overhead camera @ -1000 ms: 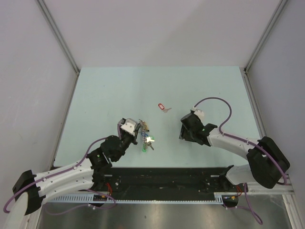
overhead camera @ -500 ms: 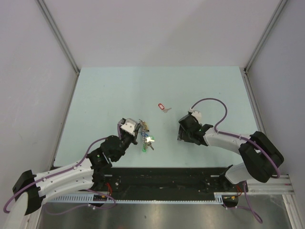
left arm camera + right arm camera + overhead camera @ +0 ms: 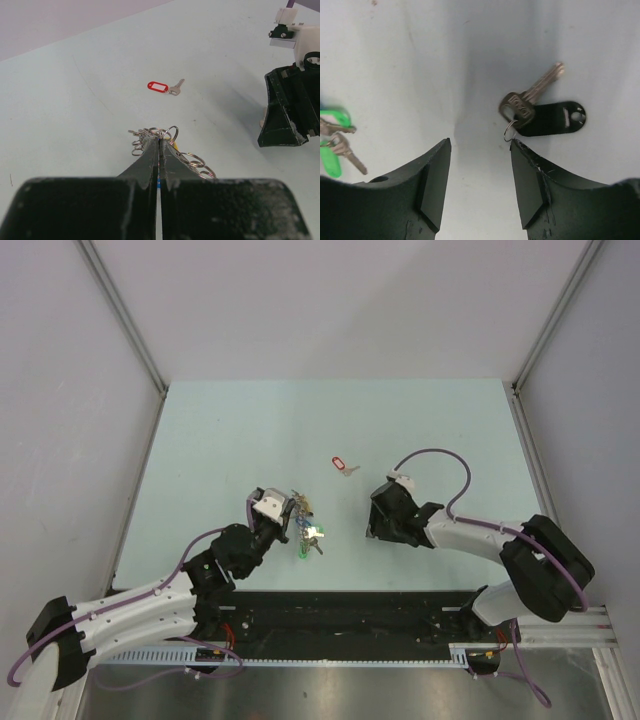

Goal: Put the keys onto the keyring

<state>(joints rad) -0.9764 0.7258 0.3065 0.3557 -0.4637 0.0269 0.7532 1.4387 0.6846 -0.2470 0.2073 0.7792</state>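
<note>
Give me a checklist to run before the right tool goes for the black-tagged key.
1. Left tool shut on the grey metal wire keyring: ok.
2. Right tool open: ok.
3. Silver key with black oblong plastic tag centred between the right tool's jaws: not ok. It lies ahead of the tips, off to the right in the wrist view.
4. Black-tagged key free of other things: ok, nothing touches it.
5. Silver key with red plastic tag out of the way: ok, it lies apart, beyond the keyring.
6. Keyring's opening turned towards the right tool: cannot tell.
</note>
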